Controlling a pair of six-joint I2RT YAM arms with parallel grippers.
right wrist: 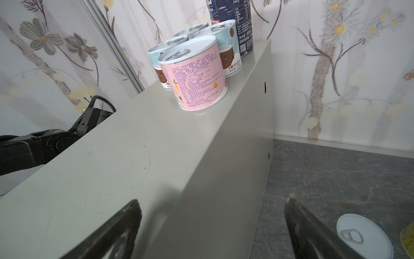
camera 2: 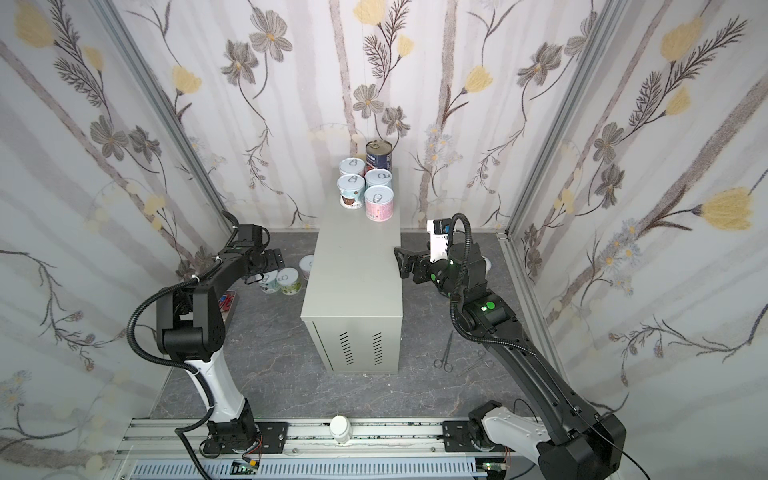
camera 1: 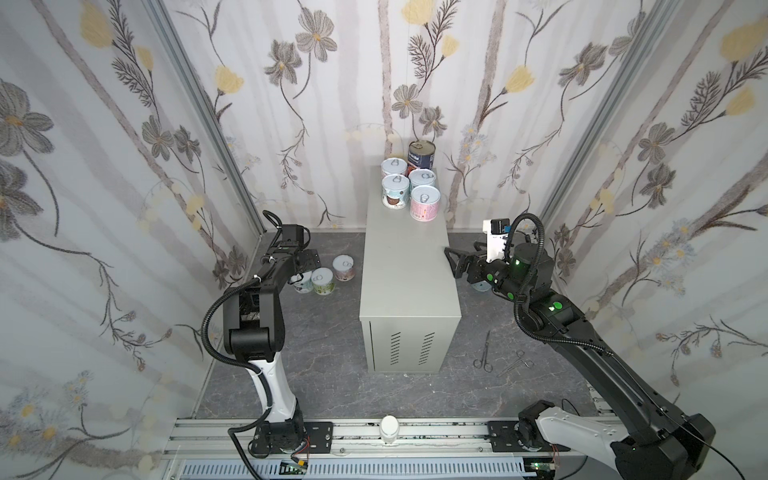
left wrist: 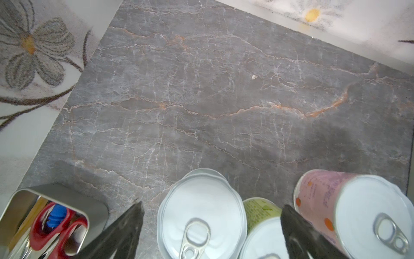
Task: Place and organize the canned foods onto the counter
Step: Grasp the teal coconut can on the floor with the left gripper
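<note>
Cans stood in two places. Five were up on the counter, packed at its far end by the back wall: a tall dark can at the rear, three teal cans, and a pink-labelled can at the front of the cluster. Three more stood upright on the dark floor just left of the counter, close together in a row: a white-lidded can, a green can and a pink floor can.

The left gripper hung over the white-lidded can, jaws spread wide to either side of its lid and holding nothing. Whether the fingertips were above or below the rim could not be told. The can's long axis ran straight up toward the gripper, so a plain descent and squeeze looked like the coming move. The green can sat so close that one finger would have little room. The left arm was plainly the nearer, since the counter stood between these cans and the right arm.

The right gripper was open and empty too, beside the counter's right edge, with another can on the floor below it. A tin of red-handled scissors sat near the left gripper.
</note>
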